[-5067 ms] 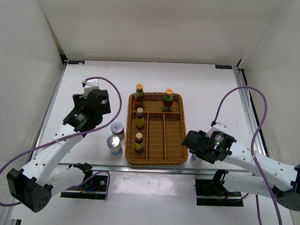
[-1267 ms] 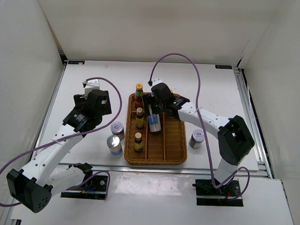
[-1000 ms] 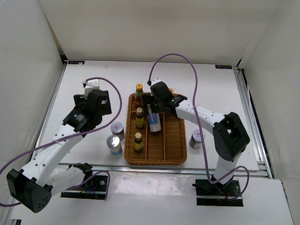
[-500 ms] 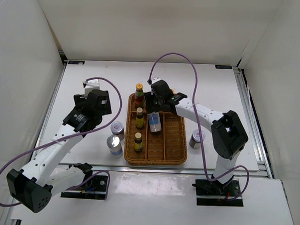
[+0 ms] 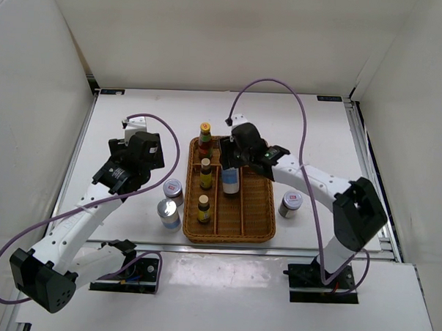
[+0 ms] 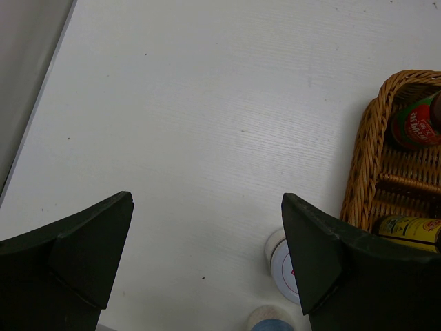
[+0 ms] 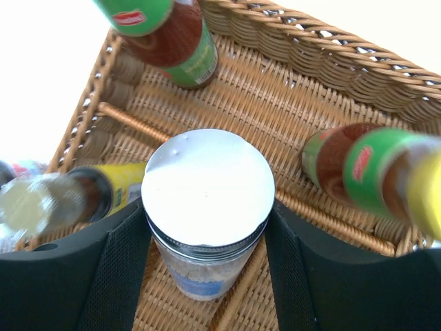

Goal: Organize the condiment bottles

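My right gripper (image 5: 232, 168) is shut on a silver-lidded jar (image 5: 230, 183) and holds it upright in the middle compartment of the wicker tray (image 5: 257, 211). In the right wrist view both fingers (image 7: 110, 269) press the sides of the jar (image 7: 207, 185). Two tall green-necked bottles (image 7: 172, 34) (image 7: 372, 165) stand at the tray's far end. Two small brown bottles (image 5: 206, 172) (image 5: 204, 207) stand in the left compartment. Two jars (image 5: 174, 189) (image 5: 169, 211) stand left of the tray and one jar (image 5: 290, 204) stands right of it. My left gripper (image 5: 142, 156) is open and empty above the table.
In the left wrist view the tray's left rim (image 6: 362, 165) is at the right, with one tall bottle (image 6: 417, 124), one small brown bottle (image 6: 410, 231) and two jars (image 6: 286, 265) (image 6: 272, 321) near my right finger. White walls enclose the table.
My right arm carried a jar from right of the tray into its middle compartment. In the last second the jar went from tilted to upright. The left arm has not moved.
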`<state>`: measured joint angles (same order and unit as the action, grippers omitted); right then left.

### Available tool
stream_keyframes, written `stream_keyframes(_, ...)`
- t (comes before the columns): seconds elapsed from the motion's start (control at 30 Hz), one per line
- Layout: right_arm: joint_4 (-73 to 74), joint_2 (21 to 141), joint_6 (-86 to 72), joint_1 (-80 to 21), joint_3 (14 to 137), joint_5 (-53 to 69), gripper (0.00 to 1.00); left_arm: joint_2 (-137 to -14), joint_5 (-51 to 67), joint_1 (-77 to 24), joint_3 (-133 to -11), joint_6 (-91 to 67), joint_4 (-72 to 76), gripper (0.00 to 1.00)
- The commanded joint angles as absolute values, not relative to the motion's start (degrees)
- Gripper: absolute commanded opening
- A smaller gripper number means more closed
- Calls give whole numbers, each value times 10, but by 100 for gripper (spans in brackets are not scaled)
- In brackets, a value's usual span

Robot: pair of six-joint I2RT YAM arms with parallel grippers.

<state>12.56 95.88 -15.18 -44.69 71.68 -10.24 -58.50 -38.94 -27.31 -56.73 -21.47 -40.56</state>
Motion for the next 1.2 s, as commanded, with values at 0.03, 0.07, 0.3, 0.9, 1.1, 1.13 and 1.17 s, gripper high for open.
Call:
stream_keyframes(0.03, -2, 889, -153, -465, 672, -143, 1, -581, -387, -270, -569, -215, -409, 100)
stream_keyframes(0.07, -11, 882, -153, -465, 658, -148, 1, -581, -387, -270, -569, -215, -409, 100)
stream_keyframes(0.3, -82, 888, -131, -477, 633, -160, 1, -581, -392, -275, -569, -215, -409, 100)
stream_keyframes(0.9, -313, 906, -20, -536, 543, -265, 1, -609, -408, -296, -563, -215, -409, 100)
stream_keyframes(1.1, -335, 906, -26, -541, 516, -289, 1, -598, -418, -296, -558, -215, -409, 100)
stream_keyframes(1.13, -335, 906, -26, -541, 516, -289, 1, -598, -418, -296, -558, -215, -409, 100)
stream_keyframes(1.17, -330, 906, -26, -556, 516, -300, 1, -592, -418, -296, -558, -215, -409, 100)
